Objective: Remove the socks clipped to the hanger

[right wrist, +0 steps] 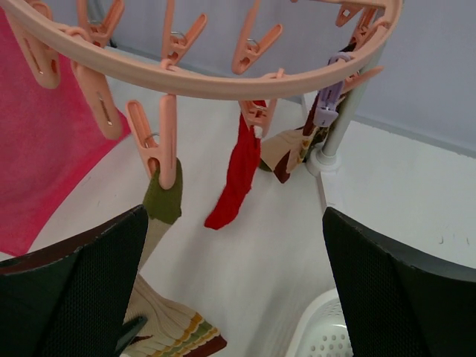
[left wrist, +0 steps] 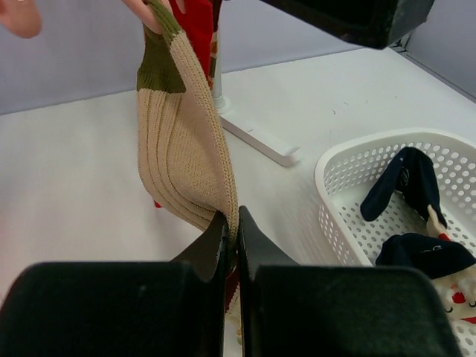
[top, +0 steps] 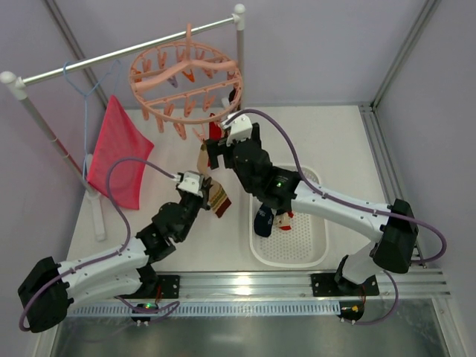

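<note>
The salmon-pink ring hanger (top: 186,78) hangs from the rail; its ring (right wrist: 223,78) fills the top of the right wrist view. A brown-tan striped sock (top: 217,197) with an olive cuff hangs from a peg (right wrist: 160,149). My left gripper (left wrist: 236,223) is shut on this sock's tan ribbed body (left wrist: 178,141), seen in the top view (top: 211,192). A red sock (right wrist: 238,175) and a diamond-patterned sock (right wrist: 294,149) stay clipped. My right gripper (right wrist: 234,290) is open and empty just below the ring (top: 214,149).
A white perforated basket (top: 321,223) at the right holds navy socks (left wrist: 405,178). A large pink-red cloth (top: 119,152) on a light-blue wire hanger (top: 85,85) hangs at the left. The rack's post and foot (left wrist: 260,137) stand behind the socks.
</note>
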Tool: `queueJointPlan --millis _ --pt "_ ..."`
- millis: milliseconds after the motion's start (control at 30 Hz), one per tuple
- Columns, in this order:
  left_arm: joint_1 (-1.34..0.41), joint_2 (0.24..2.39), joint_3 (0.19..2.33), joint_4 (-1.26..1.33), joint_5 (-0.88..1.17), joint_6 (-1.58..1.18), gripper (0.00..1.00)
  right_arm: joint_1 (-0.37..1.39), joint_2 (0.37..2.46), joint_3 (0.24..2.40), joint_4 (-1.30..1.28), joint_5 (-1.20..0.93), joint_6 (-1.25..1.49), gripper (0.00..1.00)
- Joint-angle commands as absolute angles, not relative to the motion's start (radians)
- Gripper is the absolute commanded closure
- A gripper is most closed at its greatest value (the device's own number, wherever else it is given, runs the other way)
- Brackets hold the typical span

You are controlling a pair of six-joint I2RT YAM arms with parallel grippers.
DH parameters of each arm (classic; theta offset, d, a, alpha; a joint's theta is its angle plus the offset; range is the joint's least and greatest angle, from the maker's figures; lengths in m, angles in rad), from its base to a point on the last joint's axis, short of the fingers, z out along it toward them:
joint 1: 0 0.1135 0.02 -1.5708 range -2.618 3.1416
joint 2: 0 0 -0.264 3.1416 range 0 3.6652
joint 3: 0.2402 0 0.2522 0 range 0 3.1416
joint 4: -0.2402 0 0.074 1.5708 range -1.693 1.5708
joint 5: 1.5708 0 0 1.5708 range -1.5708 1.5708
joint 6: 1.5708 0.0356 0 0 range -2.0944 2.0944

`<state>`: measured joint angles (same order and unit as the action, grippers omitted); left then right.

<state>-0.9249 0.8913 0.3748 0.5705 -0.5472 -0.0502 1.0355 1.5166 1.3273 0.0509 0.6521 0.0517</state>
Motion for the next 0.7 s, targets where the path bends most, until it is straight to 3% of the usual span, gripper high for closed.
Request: queueJointPlan --millis 0,400,667 --pt "-0.931 0.848 0.376 0.568 -0.542 -0.071 1.0 1.06 1.531 1.423 0.042 0.677 0.026 0.01" --pt "-0.93 0.824 0.39 0.531 -0.451 -0.081 1.0 1.062 1.663 1.632 -0.12 0.666 0.025 0.01" --pt "-0.93 0.825 0.387 0.537 -0.426 -0.086 1.0 1.057 1.709 1.657 -0.136 0.678 0.032 0.01"
